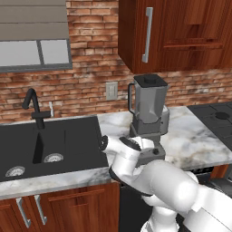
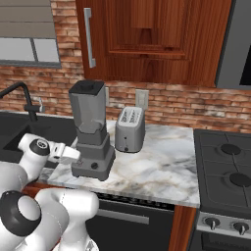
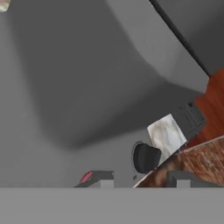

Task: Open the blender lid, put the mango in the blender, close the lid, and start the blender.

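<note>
Hand view looks steeply up the blender (image 3: pixel 87 78) from very close: the dark grey base and the widening jar take up most of it, with the black knob (image 3: pixel 145 157) low on the base and the small red button (image 3: pixel 86 176) just beside one dark fingertip (image 3: pixel 99 178). The gripper (image 3: pixel 140 179) is open, its two tips well apart near the base; whether they touch the base or the button cannot be told, and nothing can be seen between them.

From the left base view, the blender (image 1: pixel 148 113) stands upright on the marble counter (image 1: pixel 195 136), to the right of the black sink (image 1: pixel 50 145) with its dark tap (image 1: pixel 35 108). Its lid (image 1: pixel 150 81) sits on top of the jar, closed. The white arm (image 1: pixel 136 158) reaches in low at the front of the blender's base.

The right base view shows a silver toaster (image 2: pixel 130 130) just to the right of the blender (image 2: pixel 92 130), and a dark stove (image 2: pixel 225 171) well apart, further right. The mango cannot be made out inside the grey jar.
</note>
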